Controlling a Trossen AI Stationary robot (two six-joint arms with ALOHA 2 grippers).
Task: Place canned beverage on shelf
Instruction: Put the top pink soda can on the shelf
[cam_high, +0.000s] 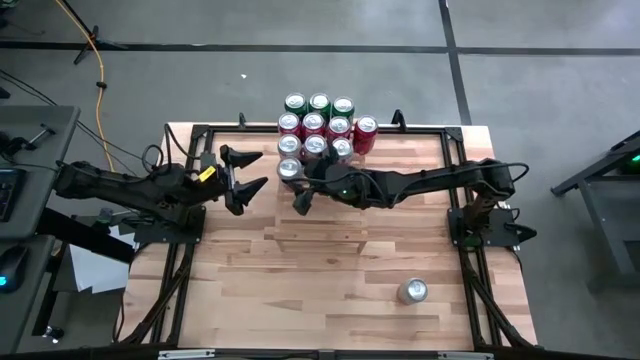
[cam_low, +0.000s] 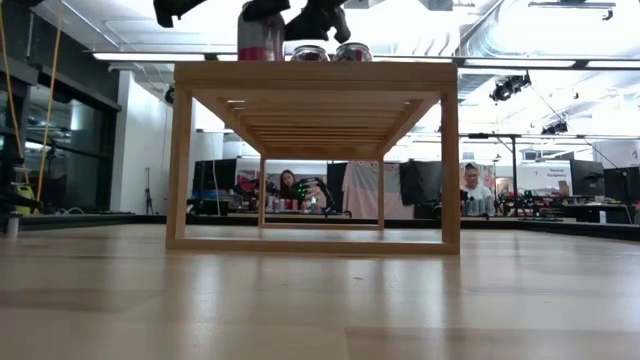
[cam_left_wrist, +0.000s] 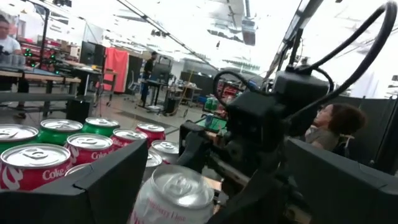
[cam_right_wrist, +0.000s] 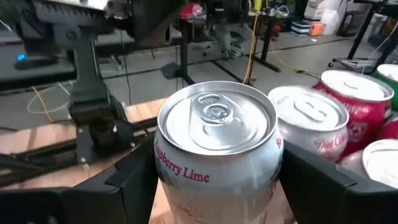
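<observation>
1. Behind the worktop (cam_high: 300, 300) an open workshop shows, with people seated at benches far beyond the shelf (cam_low: 312, 76).
2. On the shelf's far end stands a cluster of red, green and silver cans (cam_high: 318, 125), already placed, as far as can be judged.
3. Reaching across from its own side, the right claw (cam_high: 297, 190) sits at the near edge of that cluster, with a silver can (cam_right_wrist: 216, 152) labelled "Raspberry Lime" upright between its fingers (cam_right_wrist: 134, 180).
4. In the right wrist view those fingers stand close on both sides of this can, and still grip it.
5. The low view shows the can standing on the shelf top under the claw, so this placement looks nearly done.
6. Just beside the right claw, on the side away from its arm, the left claw (cam_high: 245, 180) waits with fingers spread wide and nothing in them.
7. Well away from both claws, one more silver can (cam_high: 413, 291) stands alone on the bare worktop, seemingly left to be shelved.
</observation>
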